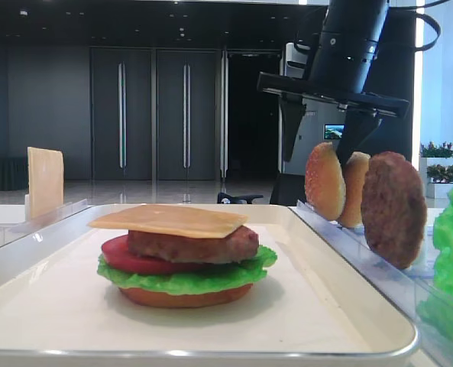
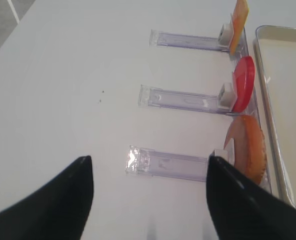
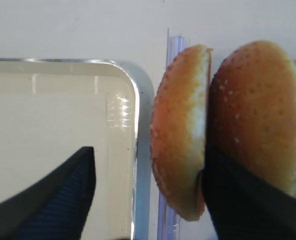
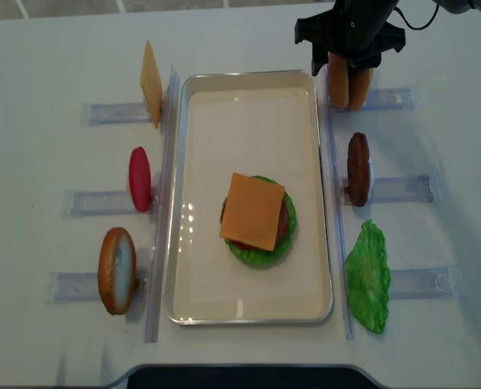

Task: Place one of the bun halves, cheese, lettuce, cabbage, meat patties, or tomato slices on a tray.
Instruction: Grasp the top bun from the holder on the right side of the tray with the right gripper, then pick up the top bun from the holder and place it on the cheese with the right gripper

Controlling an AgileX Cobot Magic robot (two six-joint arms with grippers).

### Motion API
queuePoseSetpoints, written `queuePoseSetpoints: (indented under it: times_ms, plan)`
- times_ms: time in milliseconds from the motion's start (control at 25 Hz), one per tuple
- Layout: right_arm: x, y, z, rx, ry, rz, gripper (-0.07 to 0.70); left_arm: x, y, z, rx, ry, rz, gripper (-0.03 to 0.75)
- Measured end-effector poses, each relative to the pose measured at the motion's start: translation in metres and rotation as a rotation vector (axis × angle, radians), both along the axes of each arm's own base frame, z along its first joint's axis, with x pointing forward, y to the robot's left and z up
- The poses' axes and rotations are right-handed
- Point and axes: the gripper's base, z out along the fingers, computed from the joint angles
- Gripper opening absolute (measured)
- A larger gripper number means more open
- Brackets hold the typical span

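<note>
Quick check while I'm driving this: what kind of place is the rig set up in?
Probably a demo table in a large lobby or hall, not a kitchen: tall dark double doors and a polished floor behind, potted plants by a bright window, and a white table with burger pieces stood in clear plastic racks.

- Exterior high: low at table level, near the tray [image 1: 364, 321], facing across it toward the right gripper [image 1: 333, 126] behind.
- Realsense: overhead, straight down, right gripper [image 4: 343, 65] at the top.
- Right wrist: close, straight down past the fingers [image 3: 247, 200] onto bun halves [image 3: 180, 130] and tray corner; both shared with overhead.
- Left wrist: downward past its fingers [image 2: 53, 200] over clear racks [image 2: 182, 100] ahead, shared with overhead.
</note>
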Motion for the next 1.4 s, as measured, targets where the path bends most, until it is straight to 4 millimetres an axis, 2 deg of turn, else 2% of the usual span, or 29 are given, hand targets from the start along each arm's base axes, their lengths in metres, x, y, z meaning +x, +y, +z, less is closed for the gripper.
queuePoseSetpoints:
  times_ms: [80, 320, 640, 800, 1200, 1400]
  plan:
    - [0.001, -0.001, -0.001, -0.004, 0.002, 0.001, 0.416, 0.000, 0.000, 0.000, 0.000, 0.000, 0.000, 0.535]
    - [0.003, -0.005, -0.002, -0.029, -0.008, 0.003, 0.211, 0.000, 0.000, 0.000, 0.000, 0.000, 0.000, 0.535]
    - [0.003, -0.005, -0.002, -0.032, -0.009, 0.018, 0.209, 0.000, 0.000, 0.000, 0.000, 0.000, 0.000, 0.535]
    - [-0.001, -0.005, 0.004, -0.018, -0.003, 0.031, 0.209, 0.000, 0.000, 0.000, 0.000, 0.000, 0.000, 0.535]
    - [-0.025, 0.007, 0.042, 0.108, 0.028, 0.124, 0.200, 0.000, 0.000, 0.000, 0.000, 0.000, 0.000, 0.535]
    - [-0.046, 0.011, 0.075, 0.231, 0.036, 0.207, 0.200, 0.000, 0.000, 0.000, -0.001, 0.000, 0.000, 0.535]
